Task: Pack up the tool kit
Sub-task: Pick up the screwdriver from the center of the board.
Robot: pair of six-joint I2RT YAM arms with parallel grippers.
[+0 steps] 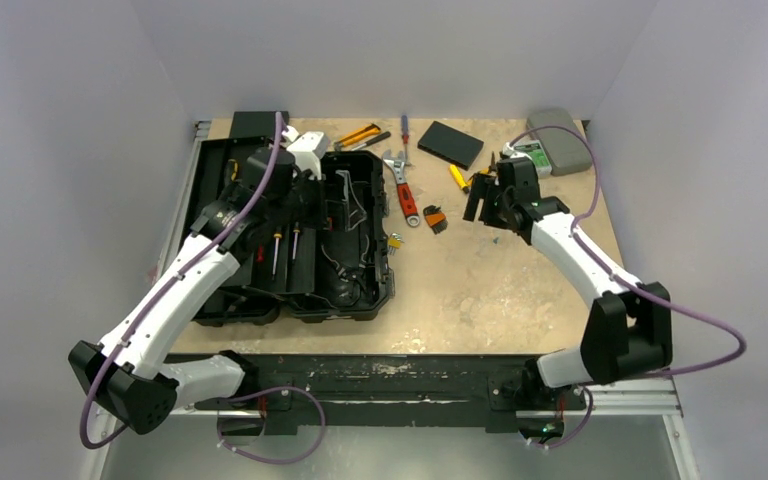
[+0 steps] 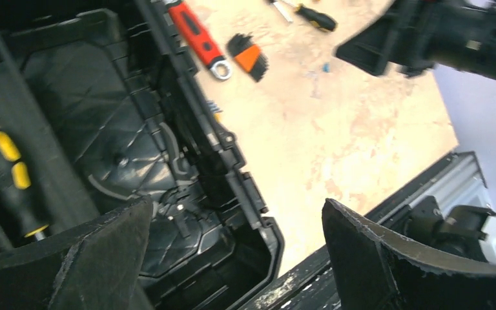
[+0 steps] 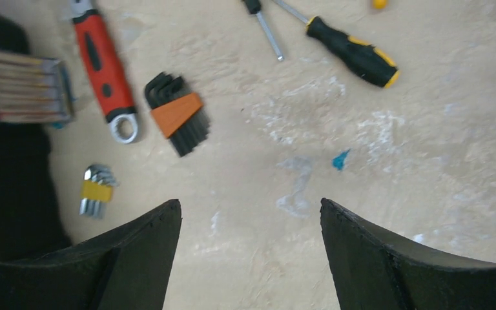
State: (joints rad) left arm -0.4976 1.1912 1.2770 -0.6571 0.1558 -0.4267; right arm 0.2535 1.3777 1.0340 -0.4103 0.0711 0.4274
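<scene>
The black toolbox (image 1: 355, 265) lies open on the left of the table. Two screwdrivers (image 1: 277, 245) lie in it, and a yellow-black handle (image 2: 6, 174) shows in the left wrist view. My left gripper (image 1: 278, 195) hangs open and empty over the box; its wrist view (image 2: 239, 206) shows the box's near right corner below. My right gripper (image 1: 480, 200) is open and empty above bare table (image 3: 250, 203). Loose on the table lie a red wrench (image 3: 103, 64), an orange hex key set (image 3: 177, 113), a yellow hex key set (image 3: 97, 190) and a yellow-black screwdriver (image 3: 355, 51).
A flat black box (image 1: 450, 143) and a grey rounded case (image 1: 560, 140) sit at the back right. Yellow-handled pliers (image 1: 358, 135) and a slim screwdriver (image 1: 404, 125) lie at the back. A black rail (image 1: 410, 375) runs along the near edge.
</scene>
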